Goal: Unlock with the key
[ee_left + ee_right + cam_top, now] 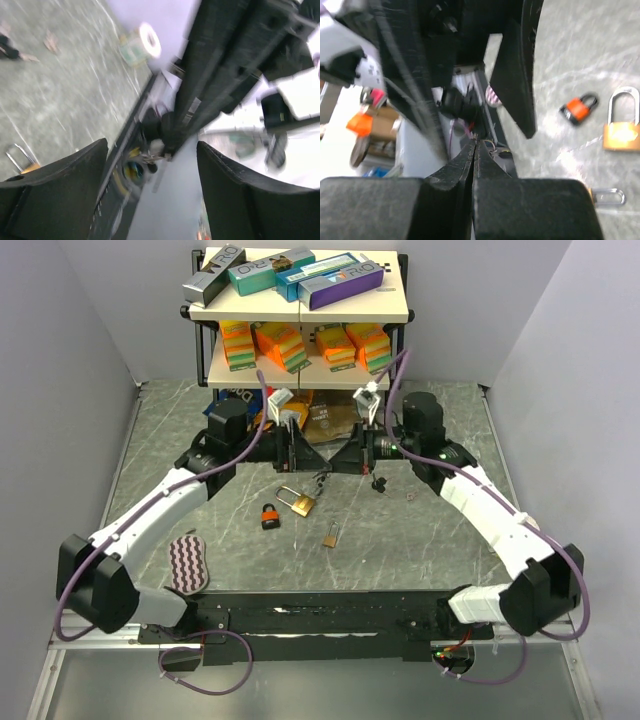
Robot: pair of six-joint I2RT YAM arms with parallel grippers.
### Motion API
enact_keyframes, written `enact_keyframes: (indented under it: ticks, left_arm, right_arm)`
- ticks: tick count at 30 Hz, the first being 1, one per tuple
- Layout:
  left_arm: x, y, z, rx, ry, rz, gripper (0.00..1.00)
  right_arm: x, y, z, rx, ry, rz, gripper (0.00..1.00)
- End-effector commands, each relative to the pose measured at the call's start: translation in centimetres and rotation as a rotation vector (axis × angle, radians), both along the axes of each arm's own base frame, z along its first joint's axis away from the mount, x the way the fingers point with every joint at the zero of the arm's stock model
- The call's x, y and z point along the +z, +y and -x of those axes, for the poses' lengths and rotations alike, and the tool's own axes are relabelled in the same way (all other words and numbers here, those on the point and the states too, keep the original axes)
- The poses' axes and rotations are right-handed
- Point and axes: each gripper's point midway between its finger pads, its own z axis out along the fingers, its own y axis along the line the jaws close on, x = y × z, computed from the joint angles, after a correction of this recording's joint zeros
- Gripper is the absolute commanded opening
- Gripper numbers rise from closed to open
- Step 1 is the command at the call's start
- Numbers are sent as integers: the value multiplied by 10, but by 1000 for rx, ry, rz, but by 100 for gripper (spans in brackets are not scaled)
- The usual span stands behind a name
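Mid-table | right gripper (474, 145) pressed together, apparently pinching key ring (320, 481) (small, blurred) | left gripper (150, 150) spread, empty | key judged light, stiff, slippery: grip its head flat | brass padlock (300, 502) just near of it, 1 of 3, judged heavy, prone to sliding

Large brass padlock (303, 504) on grey marbled worktop (420, 545), small orange-and-black padlock (271, 517) just left of it, smaller brass padlock (329, 537) near its right

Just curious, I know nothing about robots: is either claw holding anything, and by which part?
The right gripper seems to pinch the keys at its fingertips; which part is too small to tell. The open left gripper holds nothing.
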Motion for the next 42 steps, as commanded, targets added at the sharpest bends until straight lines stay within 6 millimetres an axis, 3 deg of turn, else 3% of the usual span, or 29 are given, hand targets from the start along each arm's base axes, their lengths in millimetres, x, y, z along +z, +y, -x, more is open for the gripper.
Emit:
enact_keyframes:
  ticks: [1,7,13,26,27,28,33,35,37,38,42]
  left_arm:
    - [52,8,-23,208,-112,143,76]
    - [88,17,-25,306,-86,389,69]
    - [99,17,-20,308,-107,409,58]
    - [93,11,-24,295,-72,387,30]
    - [92,10,-25,295,-68,381,23]
    - [91,10,-26,297,-61,376,1]
    - [85,11,-29,303,-71,326,1]
    - [74,14,-29,297,-85,262,1]
    - [63,17,-20,217,-74,215,1]
    - [63,18,-17,181,-99,195,1]
    - [50,22,4,5,-98,70,1]
  right_arm:
    - [62,-4,-17,-144,-162,-147,0]
    - [91,-3,-32,-223,-171,-234,0]
    - [92,-4,-38,-266,-145,-245,0]
    - [85,-5,-43,-301,-119,-229,0]
    - [84,-6,-44,-302,-118,-230,0]
    - [84,-4,-44,-298,-115,-229,0]
    - [74,-6,-43,-279,-100,-192,0]
    - [71,-12,-40,-235,-95,-189,1]
    - [71,-17,-36,-186,-107,-193,9]
    - [70,-20,-29,-129,-106,-187,20]
    - [59,-26,-12,-22,-88,-80,42]
